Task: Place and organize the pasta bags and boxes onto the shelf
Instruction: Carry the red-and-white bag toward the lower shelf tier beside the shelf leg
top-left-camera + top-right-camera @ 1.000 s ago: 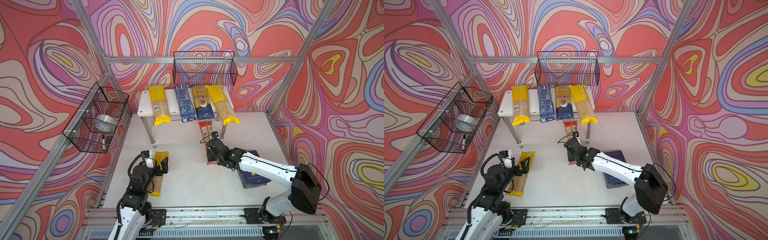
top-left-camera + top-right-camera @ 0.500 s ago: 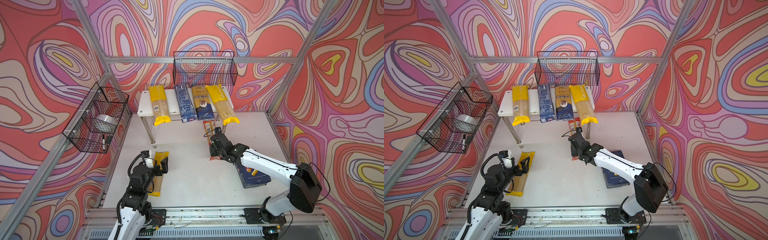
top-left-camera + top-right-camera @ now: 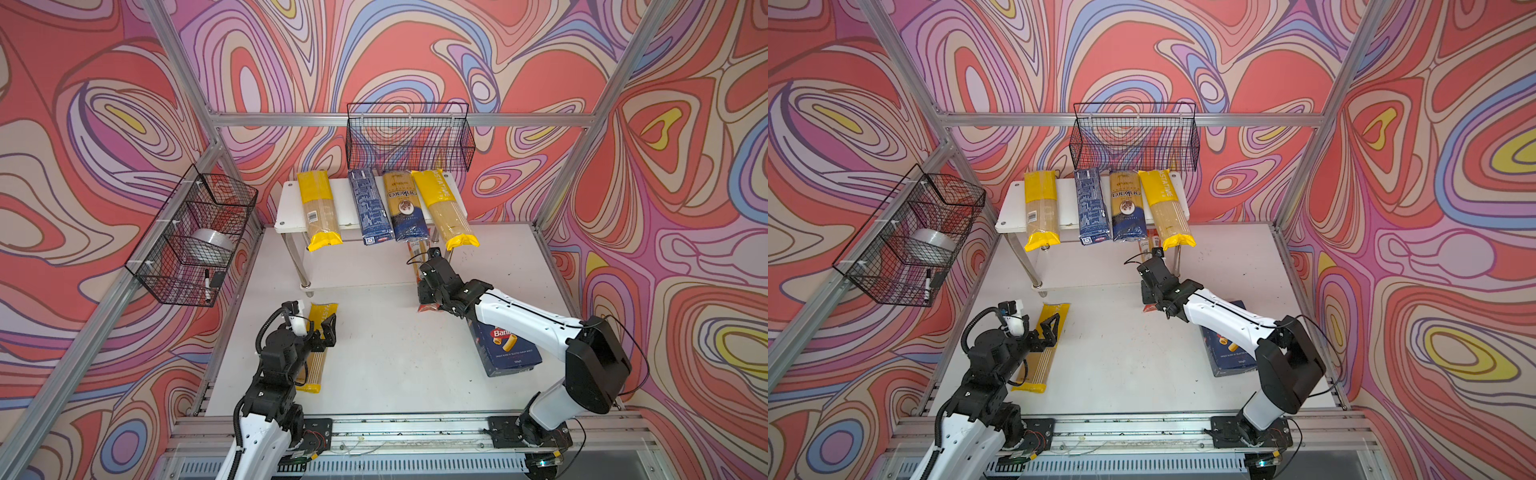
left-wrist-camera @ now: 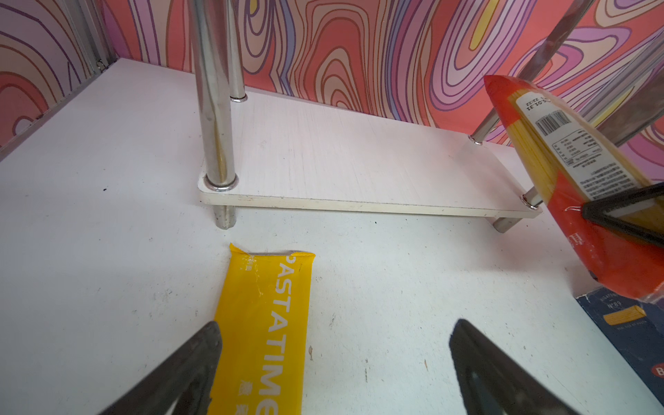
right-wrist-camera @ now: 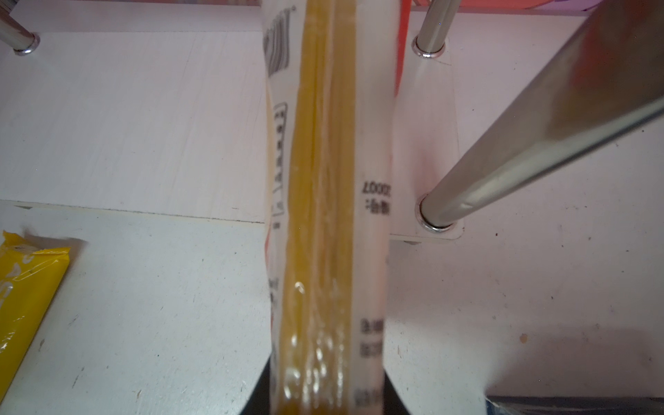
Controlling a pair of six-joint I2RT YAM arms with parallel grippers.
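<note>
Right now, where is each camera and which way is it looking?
Both top views: high overhead, looking down on shelf and table; both arms show.
Left wrist: low on the left arm, facing bottom board and yellow bag; open left gripper shows.
Right wrist: on the right arm, looking along the red-ended bag in the right gripper.
Shared: both wrists see that board.

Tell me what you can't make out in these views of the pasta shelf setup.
- The red-ended packet: far end hidden under the shelf top tier in both top views; print blurred in the right wrist view.
- The Barilla box: partly covered by the right arm in both top views.
- The yellow packet on the table: one end cut off by the left wrist view's edge.
</note>
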